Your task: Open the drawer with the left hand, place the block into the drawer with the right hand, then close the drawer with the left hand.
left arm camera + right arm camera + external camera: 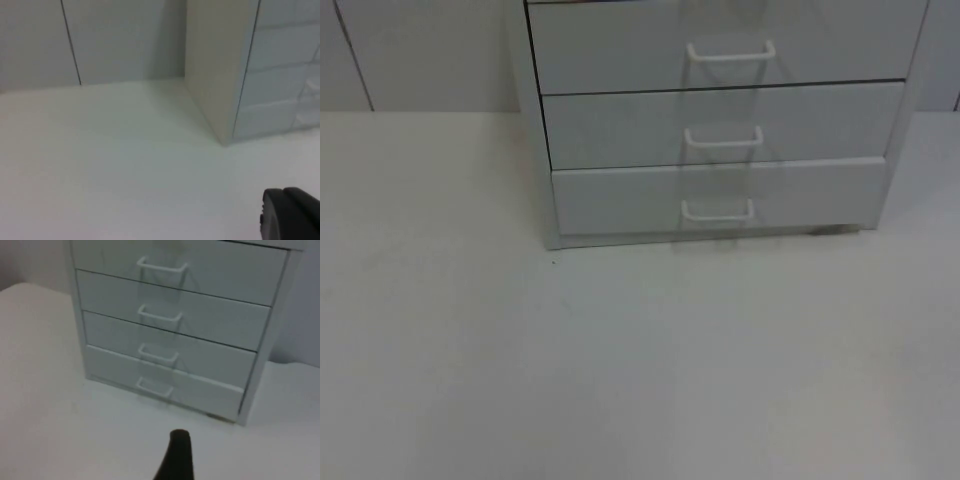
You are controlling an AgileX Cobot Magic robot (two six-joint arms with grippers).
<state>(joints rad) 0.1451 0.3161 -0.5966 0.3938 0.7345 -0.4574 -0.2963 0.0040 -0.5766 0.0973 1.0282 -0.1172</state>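
Basically everything is done, or so it reads: the drawer unit [720,120] stands at the back of the white surface [620,360] with every drawer front flush and shut. The bottom drawer [720,198] sits a touch proud of the ones above, but no gap opens into it. Handles [718,210] line up down the middle of the unit. No block lies on the surface in front of the unit, so where it is I cannot tell. All three steps look done: open, place, close.

Left gripper [292,215] hangs off the unit's left side, above bare surface, aimed past the unit's side panel toward the grey wall [100,40]. Its fingers are shut; nothing seen held. Right gripper [175,457] is in front of the unit, pointed at the drawer fronts, well apart from the handles. Its fingers: cannot tell.
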